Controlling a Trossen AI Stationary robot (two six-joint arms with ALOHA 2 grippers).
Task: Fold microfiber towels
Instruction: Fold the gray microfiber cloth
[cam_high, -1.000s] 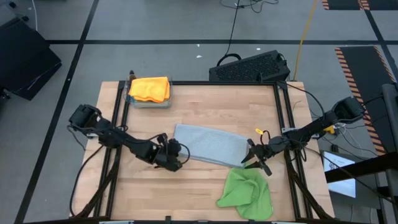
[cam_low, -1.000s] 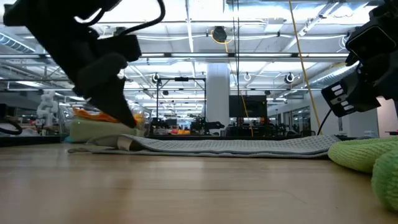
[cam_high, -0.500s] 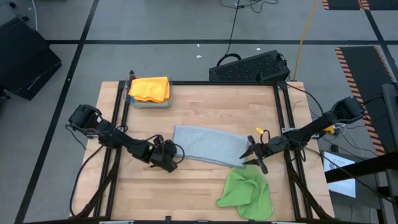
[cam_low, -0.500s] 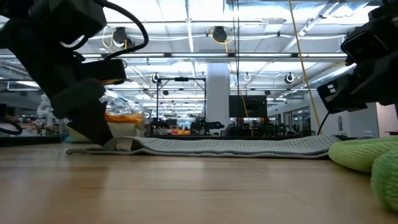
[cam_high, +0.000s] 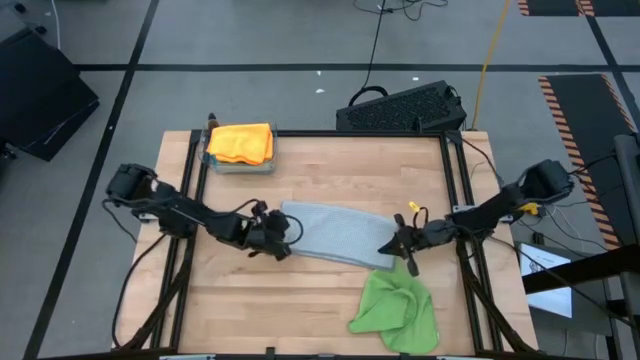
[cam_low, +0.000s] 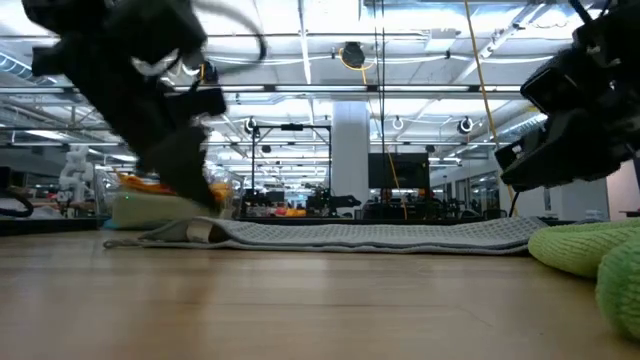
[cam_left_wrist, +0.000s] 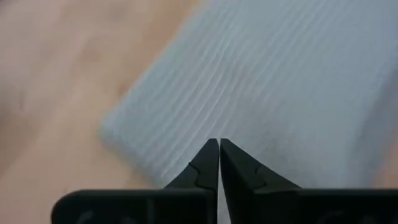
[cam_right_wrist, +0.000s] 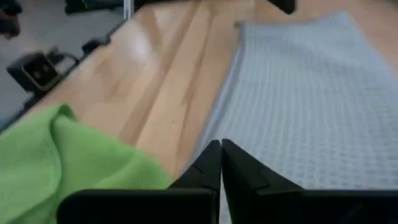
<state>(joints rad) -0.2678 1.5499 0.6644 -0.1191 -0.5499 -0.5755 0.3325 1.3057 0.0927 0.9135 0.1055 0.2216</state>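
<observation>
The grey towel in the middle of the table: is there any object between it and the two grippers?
Nothing visible does. The left gripper, shut, is at the left end of the grey towel, and the right gripper, also shut, is at its right end. The bright green towel lies nearer the front edge, beside that end, not between.

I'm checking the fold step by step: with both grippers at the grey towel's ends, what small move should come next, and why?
Probably open both grippers and lower them to grip the ends: the left gripper and right gripper, both shut, sit at opposite ends of the grey towel, which lies flat, half-folded.
</observation>
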